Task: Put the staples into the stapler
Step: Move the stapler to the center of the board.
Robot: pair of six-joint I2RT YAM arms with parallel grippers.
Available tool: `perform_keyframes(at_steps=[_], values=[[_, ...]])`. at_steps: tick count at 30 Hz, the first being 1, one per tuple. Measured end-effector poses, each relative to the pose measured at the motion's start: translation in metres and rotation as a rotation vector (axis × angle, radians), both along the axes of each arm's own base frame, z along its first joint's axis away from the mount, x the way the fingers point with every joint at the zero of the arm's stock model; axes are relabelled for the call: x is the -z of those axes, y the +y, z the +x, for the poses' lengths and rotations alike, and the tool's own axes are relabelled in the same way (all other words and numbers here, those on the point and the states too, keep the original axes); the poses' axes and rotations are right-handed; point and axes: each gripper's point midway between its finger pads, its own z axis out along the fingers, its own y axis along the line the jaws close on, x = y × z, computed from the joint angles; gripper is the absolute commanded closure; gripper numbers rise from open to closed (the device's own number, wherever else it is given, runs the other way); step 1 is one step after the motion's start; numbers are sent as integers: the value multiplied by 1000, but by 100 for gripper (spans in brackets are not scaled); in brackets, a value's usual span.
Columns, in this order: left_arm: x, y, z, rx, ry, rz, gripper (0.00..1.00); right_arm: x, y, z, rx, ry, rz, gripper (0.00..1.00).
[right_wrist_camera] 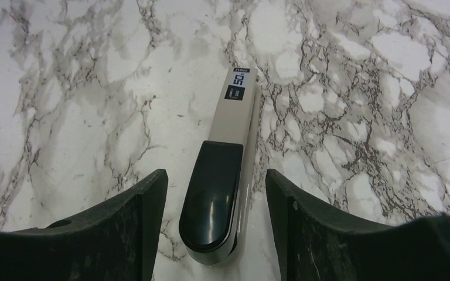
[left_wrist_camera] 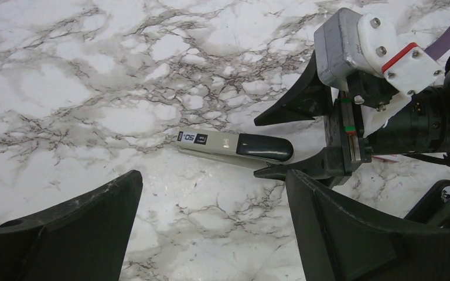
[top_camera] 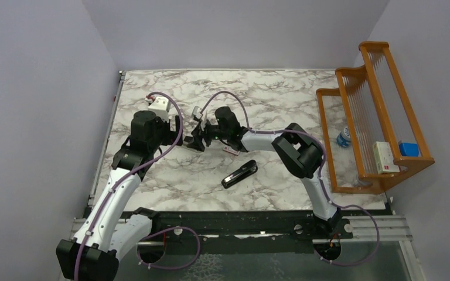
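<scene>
Alignment note: beige plastic stapler with glossy black top pad [right_wrist_camera: 222,167] flat on white grey-veined marble tabletop [right_wrist_camera: 64,88]. From right wrist, long axis running 6 to 12 o'clock, labelled nose tipped slightly toward 1, black padded end at 6, nearest the palm. Jaws of right gripper [right_wrist_camera: 215,175] apart, one finger at 9 and one at 3 of that black end, bare marble showing in both gaps: straddling, no contact visible. Grip line square across the narrow width, so judged well set for a pinch on the rear half, with little yaw correction needed. From left wrist, same stapler at 12 o'clock of the left gripper [left_wrist_camera: 214,175], long axis roughly 10 to 4, nose toward 9, black end tucked between the right arm's fingers at 3. Left gripper spread wide, holding nothing, near the stapler but apart from it. Right arm clearly the nearer one. In top view, all-black second stapler [top_camera: 239,174] at about 5 o'clock from the two meeting grippers, well apart from both. No loose staples discernible in any view; small white-and-red box [top_camera: 385,157] lying on the tabletop beneath the right arm, just behind its gripper. Probable stage: early, securing the stapler ahead of opening it, loading not yet begun. Main risk: smooth pad skating sideways if the pinch lands off-centre.
</scene>
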Motion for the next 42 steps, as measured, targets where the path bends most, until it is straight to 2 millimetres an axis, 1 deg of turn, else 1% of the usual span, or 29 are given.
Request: perform_keyframes(at_steps=[2, 5, 9, 12, 14, 16, 19, 22, 26, 29, 32, 34, 36, 39, 41, 42], values=[[4, 0, -1, 1, 8, 1, 6, 7, -1, 0, 8, -7, -23, 40], [7, 0, -2, -1, 18, -2, 6, 14, -3, 2, 22, -17, -50, 57], [12, 0, -4, -3, 27, -2, 6, 16, -4, 6, 37, -36, -61, 67], [18, 0, -5, -2, 40, -1, 4, 17, -6, 6, 46, -39, -61, 80], [23, -1, -7, 3, 53, -2, 2, 17, -8, 4, 47, -44, -63, 89], [31, -2, -10, 13, 71, -3, 1, 17, -16, -2, 45, -42, -72, 93], [44, -5, -14, 43, 97, 3, 1, 14, -34, -14, 38, -35, -90, 94], [55, -9, -19, 84, 118, 7, 1, 10, -54, -31, 1, -30, -117, 95], [59, -23, -21, 181, 109, -1, 1, 6, -82, -53, -51, -5, -153, 96], [57, -42, -25, 318, 92, -12, 1, 4, -96, -64, -88, 21, -166, 96], [58, -68, -33, 506, 85, -35, 1, 4, -105, -71, -127, 43, -175, 96], [65, -85, -42, 625, 96, -32, 1, 5, -110, -75, -151, 51, -184, 96], [77, -100, -53, 748, 110, -2, 1, 5, -114, -76, -163, 54, -188, 96], [96, -113, -69, 891, 136, 77, 1, 5, -117, -78, -171, 52, -191, 94], [109, -117, -76, 971, 152, 137, 1, 5, -120, -82, -173, 54, -192, 88], [116, -116, -79, 1002, 162, 165, 1, 5, -121, -84, -174, 55, -193, 84]])
